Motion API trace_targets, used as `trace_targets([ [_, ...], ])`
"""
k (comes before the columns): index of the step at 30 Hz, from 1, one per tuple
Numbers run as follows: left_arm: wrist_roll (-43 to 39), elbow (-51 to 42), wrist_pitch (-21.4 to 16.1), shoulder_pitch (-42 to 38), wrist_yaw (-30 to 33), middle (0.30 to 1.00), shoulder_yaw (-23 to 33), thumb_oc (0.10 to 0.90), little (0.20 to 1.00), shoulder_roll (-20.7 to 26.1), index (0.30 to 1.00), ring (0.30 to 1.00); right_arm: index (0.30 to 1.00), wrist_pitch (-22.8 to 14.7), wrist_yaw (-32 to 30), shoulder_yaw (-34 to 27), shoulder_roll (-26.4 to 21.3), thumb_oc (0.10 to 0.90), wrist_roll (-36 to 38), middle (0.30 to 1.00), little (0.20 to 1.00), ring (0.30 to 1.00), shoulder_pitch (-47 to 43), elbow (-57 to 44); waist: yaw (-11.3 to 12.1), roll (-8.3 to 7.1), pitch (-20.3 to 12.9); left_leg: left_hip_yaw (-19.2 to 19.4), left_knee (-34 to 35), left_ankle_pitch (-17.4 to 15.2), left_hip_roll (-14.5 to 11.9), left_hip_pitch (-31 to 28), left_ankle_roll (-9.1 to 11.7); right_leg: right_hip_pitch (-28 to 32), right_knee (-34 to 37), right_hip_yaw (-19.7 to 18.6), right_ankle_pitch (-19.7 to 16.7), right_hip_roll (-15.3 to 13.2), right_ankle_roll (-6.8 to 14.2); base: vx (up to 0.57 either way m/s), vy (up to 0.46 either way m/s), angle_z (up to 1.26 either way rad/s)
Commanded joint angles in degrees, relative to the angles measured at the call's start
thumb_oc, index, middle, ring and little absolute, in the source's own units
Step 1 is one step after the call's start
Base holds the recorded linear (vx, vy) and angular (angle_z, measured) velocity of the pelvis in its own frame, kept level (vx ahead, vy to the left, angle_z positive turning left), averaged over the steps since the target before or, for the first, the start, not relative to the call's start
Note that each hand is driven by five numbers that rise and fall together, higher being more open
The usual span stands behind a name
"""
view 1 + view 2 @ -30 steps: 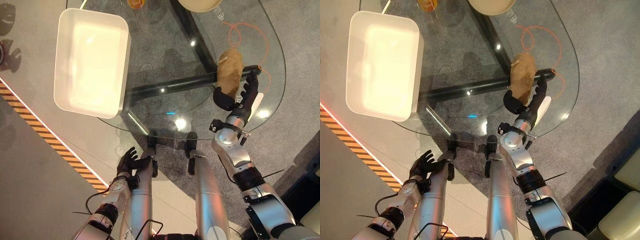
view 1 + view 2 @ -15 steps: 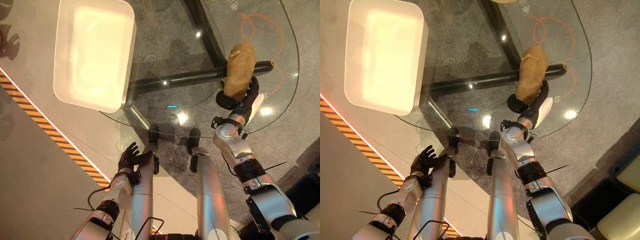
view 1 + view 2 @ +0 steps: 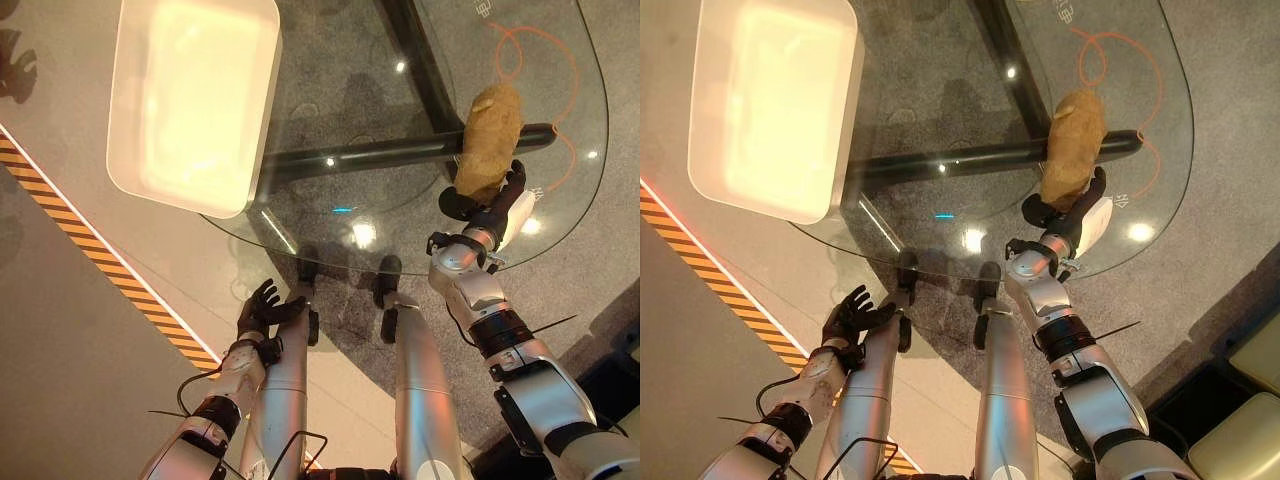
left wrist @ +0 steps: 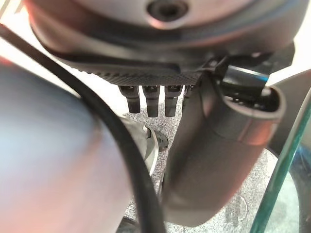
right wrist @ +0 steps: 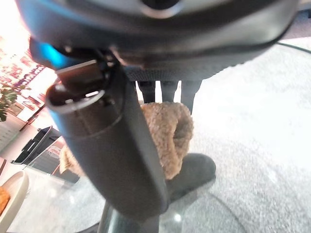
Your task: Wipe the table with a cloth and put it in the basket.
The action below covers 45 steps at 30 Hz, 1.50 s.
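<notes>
Glass table [image 3: 400, 110], my right hand [image 3: 495, 207] open at the tan cloth's near end, my left hand [image 3: 262, 308] spread, low beside the near rim, white basket [image 3: 190, 95] far left.

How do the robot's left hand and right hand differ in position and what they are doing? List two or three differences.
The right hand is over the glass table, open round the near end of the brown cloth; the left hand hangs below the table edge and holds nothing. The left hand's fingers are spread; so are the right hand's. Both are dark hands.
</notes>
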State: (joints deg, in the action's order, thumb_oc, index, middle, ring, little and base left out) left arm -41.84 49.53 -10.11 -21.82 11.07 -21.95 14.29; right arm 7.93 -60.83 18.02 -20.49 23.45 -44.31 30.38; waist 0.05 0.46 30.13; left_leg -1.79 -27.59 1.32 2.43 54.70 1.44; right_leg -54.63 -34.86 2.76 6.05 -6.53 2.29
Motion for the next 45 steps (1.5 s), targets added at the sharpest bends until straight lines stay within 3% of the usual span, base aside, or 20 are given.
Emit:
trace_targets([
  [1, -0.16, -0.05, 0.92, 6.13, 1.33, 0.9, -2.9, 0.8, 0.9, -3.23, 0.9, 0.9, 0.9, -3.22, -0.83, -1.53, -4.93, 0.8, 0.02, 0.9, 0.9, 0.9, -2.38, -2.43, 1.45, 2.53, -0.34, 6.42, -5.25, -5.88, 2.52, 2.02, -5.18, -2.71, 7.91, 3.47, -10.09, 2.78, -1.74, 0.07, 0.004, 0.02],
  [2, -0.16, 0.09, 0.92, 6.91, 1.34, 0.9, -3.23, 0.8, 0.9, -3.38, 0.9, 0.9, 0.9, -3.28, -0.82, -1.45, -4.83, 0.8, 0.17, 0.9, 0.9, 0.9, -2.08, -2.13, 1.73, 2.73, -0.34, 5.95, -5.87, -7.88, 2.37, 0.45, -4.87, -1.45, 6.84, 3.16, -8.25, 3.1, -1.28, 0.0, 0.0, 0.0],
  [4, -0.13, -0.07, 0.99, 6.33, 1.42, 0.9, -3.13, 0.8, 0.9, -3.27, 0.9, 0.9, 0.9, -4.0, -0.39, -1.86, -5.47, 0.8, 1.3, 0.9, 0.9, 0.9, -3.65, -1.9, 1.68, 2.65, -0.34, 6.2, -5.56, -6.06, 2.52, 2.4, -5.11, -3.22, 7.32, 3.53, -10.02, 2.71, -1.65, 0.0, 0.0, 0.0],
  [5, -0.1, 0.09, 0.92, 7.27, 1.32, 0.9, -3.37, 0.8, 0.9, -3.33, 0.9, 0.9, 0.815, -4.08, -0.13, -1.75, -5.5, 0.701, 1.66, 0.815, 0.801, 0.815, -3.17, -1.8, 1.96, 2.77, -0.34, 5.74, -6.16, -8.04, 2.39, 0.77, -4.82, -1.84, 6.34, 3.23, -8.15, 3.05, -1.23, 0.0, 0.0, 0.0],
  [6, -0.09, 0.0, 0.84, 6.63, 1.2, 0.9, -3.07, 0.8, 0.9, -3.17, 0.9, 0.9, 0.498, -5.03, 1.07, -2.07, -6.06, 0.331, 2.84, 0.498, 0.431, 0.498, -4.57, -1.91, 1.85, 2.61, -0.34, 6.05, -5.67, -6.18, 2.54, 2.51, -5.12, -3.35, 7.08, 3.64, -9.91, 2.73, -1.7, 0.0, 0.0, 0.0],
  [8, -0.04, 0.06, 0.75, 7.5, 1.07, 0.9, -3.31, 0.8, 0.9, -3.2, 0.9, 0.9, 0.3, -5.5, 2.0, -1.97, -6.01, 0.1, 3.38, 0.3, 0.2, 0.3, -4.21, -1.89, 2.11, 2.71, -0.34, 5.62, -6.23, -8.14, 2.37, 0.91, -4.81, -1.98, 6.19, 3.35, -8.04, 3.06, -1.29, 0.0, 0.0, 0.0],
  [9, -0.07, -0.19, 0.64, 6.75, 1.12, 0.9, -3.22, 0.8, 0.9, -3.04, 0.9, 0.9, 0.3, -5.3, 2.4, -2.11, -6.3, 0.1, 3.51, 0.3, 0.2, 0.3, -5.37, -2.21, 1.92, 2.53, -0.34, 6.0, -5.66, -6.19, 2.5, 2.73, -5.07, -3.52, 7.2, 3.68, -9.92, 2.77, -1.74, 0.06, 0.001, -0.01],
  [10, -0.09, -0.18, 0.68, 7.59, 1.11, 0.9, -3.48, 0.8, 0.9, -3.09, 0.9, 0.9, 0.3, -5.23, 2.57, -2.0, -6.18, 0.1, 3.58, 0.3, 0.2, 0.3, -4.62, -2.24, 2.14, 2.67, -0.34, 5.58, -6.23, -8.13, 2.37, 1.13, -4.8, -2.18, 6.28, 3.35, -8.12, 3.1, -1.31, -0.05, -0.008, -0.02],
  [11, -0.1, -0.54, 0.77, 6.9, 1.31, 0.9, -3.28, 0.8, 0.9, -2.99, 0.9, 0.9, 0.3, -4.94, 2.97, -2.21, -6.57, 0.1, 3.95, 0.3, 0.2, 0.3, -5.46, -2.47, 1.96, 2.52, -0.34, 5.95, -5.81, -6.23, 2.54, 2.94, -5.07, -3.71, 7.12, 3.7, -9.97, 2.76, -1.73, 0.07, -0.003, -0.02],
  [12, -0.14, -0.52, 0.85, 7.73, 1.32, 0.9, -3.47, 0.8, 0.9, -3.06, 0.9, 0.9, 0.3, -4.75, 3.04, -2.04, -6.37, 0.1, 4.05, 0.3, 0.2, 0.3, -4.75, -2.5, 2.19, 2.66, -0.34, 5.53, -6.35, -8.17, 2.39, 1.26, -4.79, -2.34, 6.14, 3.37, -8.13, 3.1, -1.29, -0.05, -0.007, 0.0],
  [13, -0.23, -0.58, 0.76, 7.01, 1.23, 0.9, -3.18, 0.8, 0.9, -2.94, 0.9, 0.9, 0.3, -4.26, 3.37, -2.19, -6.45, 0.1, 4.32, 0.3, 0.2, 0.3, -5.58, -2.83, 1.98, 2.47, -0.34, 5.91, -5.77, -6.28, 2.5, 2.83, -5.09, -3.7, 6.94, 3.72, -9.87, 2.82, -1.76, 0.07, 0.003, 0.02],
  [14, -0.23, -0.46, 0.74, 7.85, 1.12, 0.9, -3.36, 0.8, 0.9, -3.0, 0.9, 0.9, 0.3, -4.15, 3.51, -2.01, -6.28, 0.1, 4.43, 0.3, 0.2, 0.3, -4.86, -2.74, 2.21, 2.6, -0.34, 5.51, -6.32, -8.21, 2.32, 1.17, -4.82, -2.34, 5.94, 3.42, -8.02, 3.13, -1.33, -0.05, 0.004, 0.02],
  [15, -0.28, -0.52, 0.74, 6.92, 1.06, 0.9, -3.02, 0.8, 0.9, -2.98, 0.9, 0.9, 0.3, -4.11, 3.83, -2.01, -6.32, 0.1, 4.55, 0.3, 0.2, 0.3, -5.75, -2.49, 2.0, 2.45, -0.34, 5.97, -5.8, -6.26, 2.41, 2.87, -5.14, -3.85, 6.67, 3.81, -9.79, 2.87, -1.85, 0.06, 0.011, 0.0],
  [17, -0.27, -0.4, 0.67, 7.78, 0.96, 0.9, -3.27, 0.8, 0.9, -3.14, 0.9, 0.9, 0.3, -4.0, 4.15, -1.81, -6.14, 0.1, 4.57, 0.3, 0.2, 0.3, -4.94, -2.27, 2.21, 2.63, -0.34, 5.61, -6.42, -8.23, 2.23, 1.24, -4.85, -2.49, 5.65, 3.47, -7.88, 3.15, -1.45, 0.0, 0.004, -0.02],
  [18, -0.24, -0.47, 0.56, 6.99, 0.98, 0.9, -3.05, 0.8, 0.9, -3.12, 0.9, 0.9, 0.3, -4.06, 4.32, -1.94, -6.41, 0.1, 4.6, 0.3, 0.2, 0.3, -5.67, -2.25, 2.0, 2.5, -0.34, 6.02, -5.88, -6.31, 2.36, 2.91, -5.14, -3.89, 6.57, 3.82, -9.68, 2.82, -1.9, 0.0, 0.0, 0.0],
  [19, -0.36, -0.22, 0.29, 7.98, 0.81, 0.9, -3.48, 0.8, 0.9, -3.24, 0.9, 0.9, 0.3, -4.35, 4.63, -1.59, -6.36, 0.1, 5.3, 0.3, 0.2, 0.3, -4.91, -1.8, 2.32, 2.71, -0.34, 5.55, -6.63, -8.45, 2.18, 1.26, -4.84, -2.47, 5.48, 3.48, -7.72, 3.1, -1.42, 0.0, 0.0, 0.0],
  [25, -0.51, -0.12, 0.02, 8.47, 0.64, 0.9, -3.49, 0.8, 0.9, -3.11, 0.9, 0.9, 0.3, -6.35, 6.5, -1.57, -6.41, 0.1, 6.57, 0.3, 0.2, 0.3, -5.16, -2.91, 2.48, 2.7, -0.34, 5.44, -6.84, -8.72, 2.14, 1.09, -4.91, -2.33, 5.23, 3.57, -7.56, 3.03, -1.36, 0.01, 0.002, 0.0],
  [34, -0.27, -0.75, -0.21, 9.43, 0.71, 0.9, -3.0, 0.8, 0.9, -3.31, 0.9, 0.9, 0.3, -5.65, 6.84, -2.65, -6.31, 0.1, 2.72, 0.3, 0.2, 0.3, -5.66, -8.71, 2.57, 2.32, -0.34, 5.54, -7.04, -9.11, 1.98, 0.57, -5.05, -1.59, 5.21, 3.6, -7.19, 3.13, -1.27, 0.0, 0.0, 0.0],
  [45, 1.41, -2.36, -0.29, 9.97, 0.88, 0.9, -2.44, 0.8, 0.9, -3.46, 0.9, 0.9, 0.3, 3.94, 25.25, 4.22, -6.3, 0.1, -13.97, 0.3, 0.2, 0.3, -5.42, -17.93, 2.65, 2.08, -0.34, 5.8, -6.77, -8.65, 1.92, 0.99, -5.05, -2.17, 5.01, 4.07, -7.24, 2.69, -1.09, 0.0, 0.0, 0.0],
])
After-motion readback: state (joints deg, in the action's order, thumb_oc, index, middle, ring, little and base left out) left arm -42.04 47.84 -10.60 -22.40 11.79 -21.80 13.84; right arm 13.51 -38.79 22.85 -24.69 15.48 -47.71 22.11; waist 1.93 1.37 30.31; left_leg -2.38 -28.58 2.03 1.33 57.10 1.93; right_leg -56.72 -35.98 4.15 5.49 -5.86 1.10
